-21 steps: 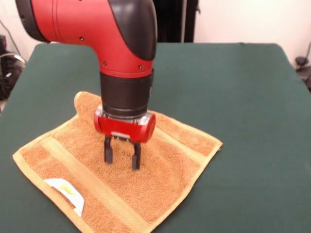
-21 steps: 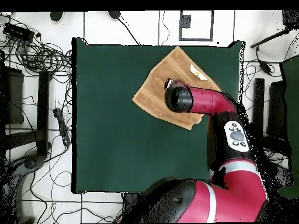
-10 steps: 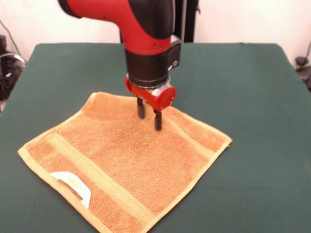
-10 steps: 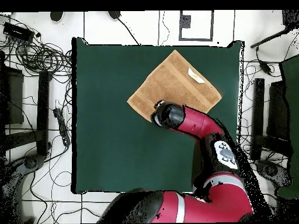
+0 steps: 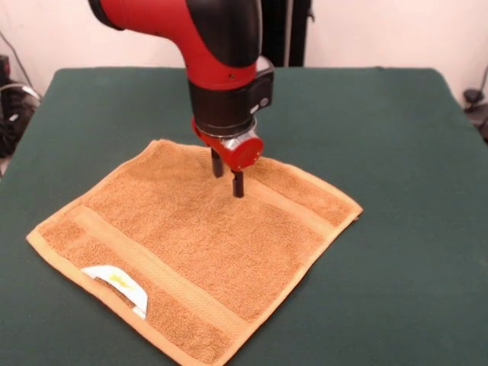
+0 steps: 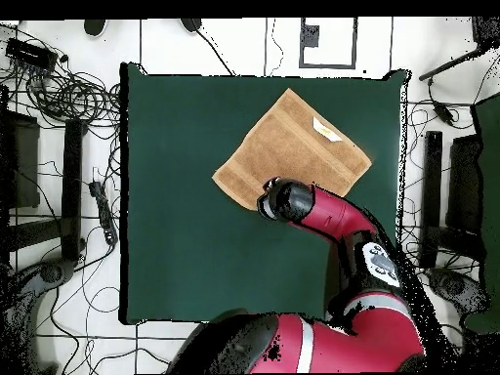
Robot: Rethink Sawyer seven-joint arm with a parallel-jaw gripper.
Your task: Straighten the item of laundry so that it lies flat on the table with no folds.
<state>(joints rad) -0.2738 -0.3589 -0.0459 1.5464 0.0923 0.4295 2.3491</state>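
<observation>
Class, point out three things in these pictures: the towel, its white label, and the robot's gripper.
towel (image 5: 191, 244): front view, middle of its terry surface.
white label (image 5: 118, 280): front view, its centre.
gripper (image 5: 228, 177): front view, between its tips.

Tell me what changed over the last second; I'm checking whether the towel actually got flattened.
The gripper moved from the middle of the towel to its far edge. The far corner, folded over a second ago, now lies flat, and the towel has shifted slightly on the table. The white label stays at the near edge. The fingers look open, holding nothing.
</observation>
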